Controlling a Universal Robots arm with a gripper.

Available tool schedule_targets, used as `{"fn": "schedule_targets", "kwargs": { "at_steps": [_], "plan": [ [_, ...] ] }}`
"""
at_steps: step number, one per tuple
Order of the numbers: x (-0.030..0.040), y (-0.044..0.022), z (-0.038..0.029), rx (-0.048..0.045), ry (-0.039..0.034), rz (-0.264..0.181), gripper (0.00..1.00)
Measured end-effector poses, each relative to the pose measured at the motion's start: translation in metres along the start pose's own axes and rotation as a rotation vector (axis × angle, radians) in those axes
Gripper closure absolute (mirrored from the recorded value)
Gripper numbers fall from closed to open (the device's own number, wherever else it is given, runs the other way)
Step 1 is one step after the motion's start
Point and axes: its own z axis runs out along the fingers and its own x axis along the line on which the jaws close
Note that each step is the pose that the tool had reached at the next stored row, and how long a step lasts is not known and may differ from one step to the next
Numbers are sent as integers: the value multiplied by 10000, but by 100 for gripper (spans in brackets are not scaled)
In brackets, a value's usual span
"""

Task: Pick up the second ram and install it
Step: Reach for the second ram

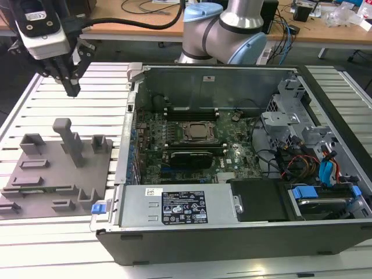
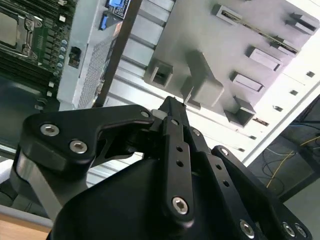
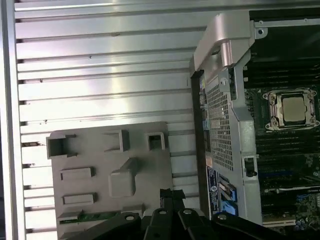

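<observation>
Green and thin, the ram point(image 3: 95, 216) lies in a long slot along one edge of the grey fixture point(image 3: 90, 156), seen in the first wrist view. My claw point(image 1: 72, 87) hangs in the air above the slatted table point(image 1: 99, 87), to the exterior view's left of the open case point(image 1: 232, 241). Its fingers are pressed together, tip to tip, holding nothing. Ram and claw are apart.

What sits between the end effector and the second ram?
In the first wrist view, just the gray fixture holding the second ram; nothing else lies between it and the end effector.
</observation>
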Motion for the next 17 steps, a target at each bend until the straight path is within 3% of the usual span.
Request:
{"fn": "schedule_targets", "kwargs": {
  "at_steps": [2, 10, 17],
  "plan": [
    [119, -9, -1, 0, 0, -2, 89],
    [372, -28, -3, 0, 0, -1, 89],
    [659, -50, -5, 0, 1, -2, 89]
  ]
}}
